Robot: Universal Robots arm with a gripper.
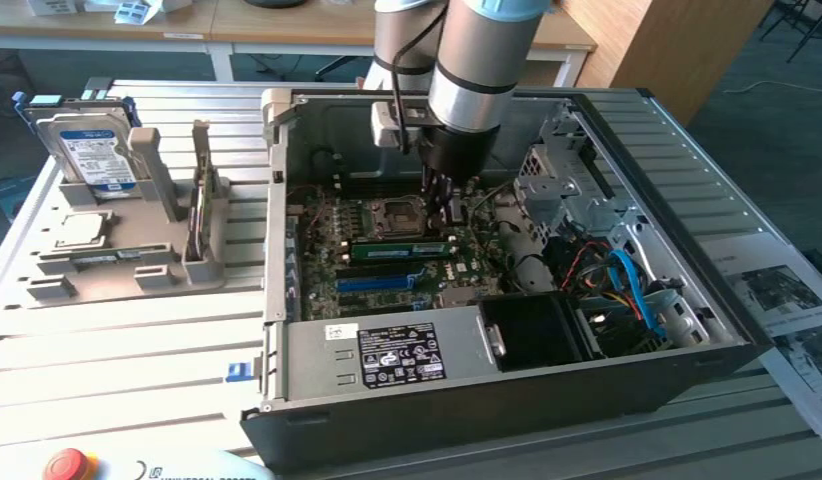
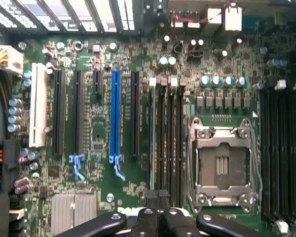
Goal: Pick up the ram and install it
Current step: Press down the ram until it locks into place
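The ram (image 1: pixel 398 248) is a long green stick standing on edge in the memory slots beside the CPU socket (image 1: pixel 391 212), inside the open computer case (image 1: pixel 518 400). My gripper (image 1: pixel 447 208) hangs straight down over the motherboard, just above the end of the ram towards the exterior view's right. In the wrist view my gripper (image 2: pixel 158 217) is shut, with its black fingers (image 2: pixel 147 219) pressed together and nothing between them. They sit over one end of the bank of black memory slots (image 2: pixel 165 143), next to the CPU socket (image 2: pixel 221 165).
A blue slot (image 2: pixel 115 116) and several black slots lie beside the memory bank. At the exterior view's left, a grey rack (image 1: pixel 118 235) holds a hard drive (image 1: pixel 91 145). The power supply (image 1: pixel 384 355), loose cables (image 1: pixel 625 280) and drive cage (image 1: pixel 571 170) crowd the case.
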